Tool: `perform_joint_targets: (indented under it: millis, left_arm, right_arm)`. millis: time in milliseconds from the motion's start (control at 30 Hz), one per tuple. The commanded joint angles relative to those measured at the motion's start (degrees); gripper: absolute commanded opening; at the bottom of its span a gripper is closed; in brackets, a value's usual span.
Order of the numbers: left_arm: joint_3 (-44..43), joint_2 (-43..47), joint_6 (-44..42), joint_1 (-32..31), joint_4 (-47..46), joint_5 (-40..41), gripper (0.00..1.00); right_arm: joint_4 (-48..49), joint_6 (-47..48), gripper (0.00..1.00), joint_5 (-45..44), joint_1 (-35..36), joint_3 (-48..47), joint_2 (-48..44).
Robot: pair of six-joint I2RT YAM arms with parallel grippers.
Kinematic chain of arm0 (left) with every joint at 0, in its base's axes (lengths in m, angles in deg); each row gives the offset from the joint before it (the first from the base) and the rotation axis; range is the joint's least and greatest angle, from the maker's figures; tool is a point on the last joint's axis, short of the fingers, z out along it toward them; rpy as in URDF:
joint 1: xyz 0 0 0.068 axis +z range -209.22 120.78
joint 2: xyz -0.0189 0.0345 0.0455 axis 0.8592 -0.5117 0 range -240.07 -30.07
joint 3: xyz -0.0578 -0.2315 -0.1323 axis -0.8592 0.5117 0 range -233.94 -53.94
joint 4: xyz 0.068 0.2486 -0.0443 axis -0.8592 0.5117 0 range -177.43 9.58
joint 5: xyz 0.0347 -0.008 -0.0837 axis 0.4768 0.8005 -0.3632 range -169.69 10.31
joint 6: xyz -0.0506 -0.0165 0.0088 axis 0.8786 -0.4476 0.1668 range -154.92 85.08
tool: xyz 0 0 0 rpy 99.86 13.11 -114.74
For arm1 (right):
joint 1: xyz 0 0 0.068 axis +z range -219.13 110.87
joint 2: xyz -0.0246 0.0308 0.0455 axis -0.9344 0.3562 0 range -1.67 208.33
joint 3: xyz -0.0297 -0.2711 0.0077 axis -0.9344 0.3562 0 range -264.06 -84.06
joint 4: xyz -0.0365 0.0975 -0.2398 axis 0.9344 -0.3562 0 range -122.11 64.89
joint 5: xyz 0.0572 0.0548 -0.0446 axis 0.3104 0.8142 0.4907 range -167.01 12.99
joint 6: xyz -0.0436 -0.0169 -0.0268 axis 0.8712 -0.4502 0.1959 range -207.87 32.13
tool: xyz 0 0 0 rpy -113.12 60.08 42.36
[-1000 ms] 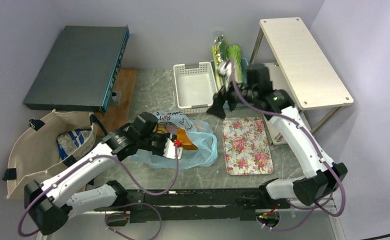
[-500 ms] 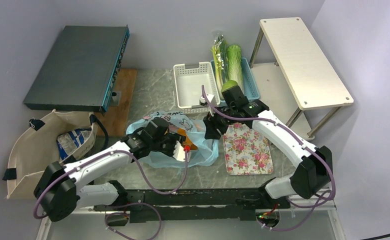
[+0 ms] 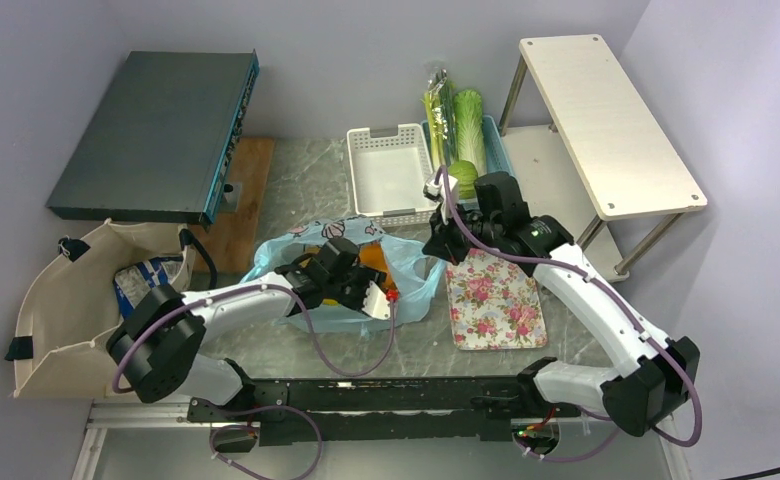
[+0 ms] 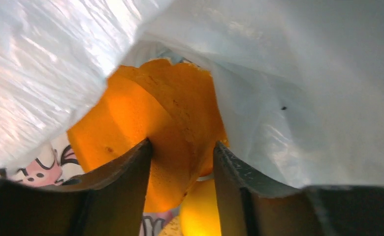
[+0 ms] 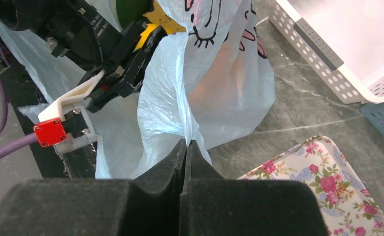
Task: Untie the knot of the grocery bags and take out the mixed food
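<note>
The light-blue plastic bag (image 3: 411, 290) lies mid-table with its mouth open; the knot is out of view. My left gripper (image 3: 362, 278) reaches inside it. In the left wrist view its fingers (image 4: 131, 177) are on both sides of an orange food piece (image 4: 175, 113), and the left gripper (image 4: 182, 145) is closing on it. My right gripper (image 3: 436, 246) is at the bag's right edge, and in its own view the right gripper (image 5: 186, 142) is shut on a bunched fold of the bag's plastic (image 5: 180, 98). The beige canvas tote (image 3: 61, 300) lies at the left, holding a blue chip bag (image 3: 151, 282).
A flowered tray (image 3: 494, 292) lies right of the bag. Behind stand a white basket (image 3: 391, 170) and a blue basket (image 3: 501, 160) with green stalks, napa cabbage (image 3: 471, 115) and a round cabbage (image 3: 463, 176). A dark box (image 3: 156, 130) sits back left, a white shelf (image 3: 606, 120) back right.
My right gripper came down from the baskets to the bag's right edge and closed on its plastic. My left gripper pushed further down into the bag.
</note>
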Motion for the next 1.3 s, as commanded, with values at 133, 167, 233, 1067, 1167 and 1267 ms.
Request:
perform_joint_targets:
  millis: [133, 167, 233, 1067, 1167, 1267]
  left_arm:
    - [-8.04, 0.96, 3.60, -0.51, 7.57, 3.09, 0.00]
    - [-9.54, 2.44, 3.91, -0.40, 10.74, 1.99, 0.00]
    - [-11.40, 5.92, 3.81, -0.32, 17.04, -1.55, 0.00]
    - [-30.06, 18.70, 18.19, 7.99, 39.76, -15.18, 0.00]
    - [-33.02, 17.35, 28.81, 12.36, 34.58, -22.73, 0.00]
    - [-34.60, 16.35, 41.30, 17.58, 28.72, -30.39, 0.00]
  right_arm:
    - [3.26, -1.85, 0.00, -1.81, 0.06, 2.63, -1.26]
    - [3.40, -2.21, 0.00, -2.17, -0.08, 2.28, -1.13]
    - [3.90, -2.41, 0.00, -3.04, 0.02, 1.85, -1.04]
    - [4.57, 0.56, 0.13, -4.96, 0.03, 3.43, -3.13]
    - [4.72, 0.68, 0.25, -4.19, 0.03, 2.01, -3.31]
    - [6.33, -0.03, 0.52, -4.68, 0.11, 0.46, -5.02]
